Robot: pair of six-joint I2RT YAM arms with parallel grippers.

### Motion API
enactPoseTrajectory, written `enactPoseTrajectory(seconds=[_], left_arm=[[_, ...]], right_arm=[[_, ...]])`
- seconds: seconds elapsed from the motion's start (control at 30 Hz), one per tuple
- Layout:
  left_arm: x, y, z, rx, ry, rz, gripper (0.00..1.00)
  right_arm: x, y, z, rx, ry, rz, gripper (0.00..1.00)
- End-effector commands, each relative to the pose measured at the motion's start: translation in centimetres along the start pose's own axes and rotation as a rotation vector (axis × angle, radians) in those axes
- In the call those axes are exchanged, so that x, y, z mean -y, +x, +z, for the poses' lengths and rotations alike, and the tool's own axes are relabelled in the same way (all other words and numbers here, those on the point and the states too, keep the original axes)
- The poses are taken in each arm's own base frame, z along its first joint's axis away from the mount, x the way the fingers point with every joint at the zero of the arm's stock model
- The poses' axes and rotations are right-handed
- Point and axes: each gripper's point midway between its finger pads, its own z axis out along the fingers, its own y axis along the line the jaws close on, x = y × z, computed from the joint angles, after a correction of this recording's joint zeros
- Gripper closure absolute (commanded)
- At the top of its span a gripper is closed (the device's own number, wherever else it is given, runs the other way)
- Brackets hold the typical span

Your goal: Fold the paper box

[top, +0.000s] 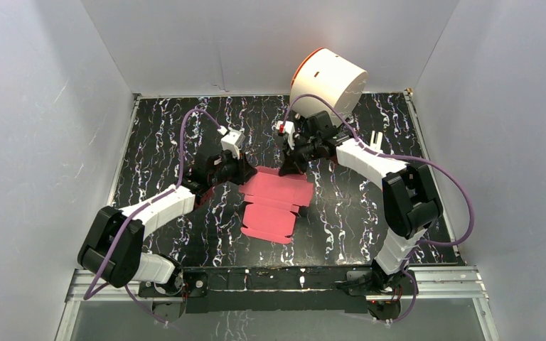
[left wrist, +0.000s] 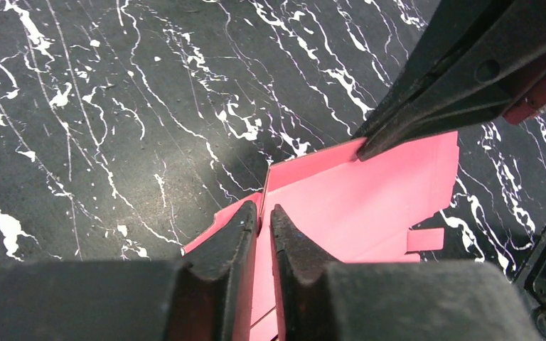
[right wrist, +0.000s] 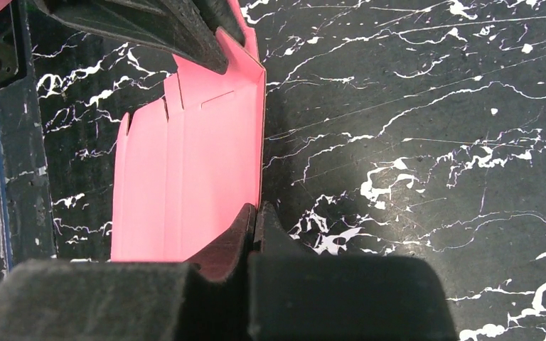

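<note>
Since the box (top: 274, 202) is mostly a flat pink cut-out sheet right now, it's held mid-frame with its far end above the black marbled tabletop (top: 355, 220), with tabs and notches showing along its edges. Both arms are working its far end. The left claw (top: 250, 172) sits at the sheet's upper-left corner and the right claw (top: 289, 168) at the upper-right corner, so they face each other across that top edge.

From the left wrist cam, the fingers are nearly together with a thin strip of pink between them, so that one's slightly open around the box's edge, which looks creased upward there. Right wrist cam shows fingers squeezed together on a bent-up side edge of the sheet, with the other claw's dark fingers on the far corner at the top of that frame.

A big white cylinder (top: 330, 82) with an orange rim lies on its side at the upper middle-right, just behind the right claw.
</note>
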Motion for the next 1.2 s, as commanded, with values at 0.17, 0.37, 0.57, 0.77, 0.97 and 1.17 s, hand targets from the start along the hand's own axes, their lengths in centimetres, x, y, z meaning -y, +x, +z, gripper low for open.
enactPoseTrajectory(seconds=[0.17, 0.37, 0.57, 0.77, 0.97, 1.17], left_arm=[[-1.6, -1.3, -0.6, 0.040, -0.154, -0.140, 0.63], [-1.3, 0.0, -2.6, 0.036, -0.212, -0.359, 0.59], [1.8, 2.3, -3.7, -0.022, -0.090, -0.497, 0.60], [2.2, 6.2, -3.8, -0.092, -0.073, -0.569, 0.62], [2.4, 7.9, -4.4, -0.115, -0.067, -0.613, 0.62], [3.1, 10.1, -4.6, -0.197, -0.053, -0.623, 0.62]], right_arm=[[1.5, 0.7, 0.1, -0.001, 0.106, -0.018, 1.00], [2.5, 2.0, 0.3, 0.008, 0.257, -0.090, 1.00], [1.9, 2.5, 1.5, -0.003, 0.397, -0.266, 1.00], [1.8, 4.2, 2.7, -0.068, 0.542, -0.399, 1.00], [2.0, 4.5, 2.9, -0.066, 0.619, -0.450, 1.00], [1.7, 2.8, 2.8, -0.049, 0.602, -0.450, 1.00]])
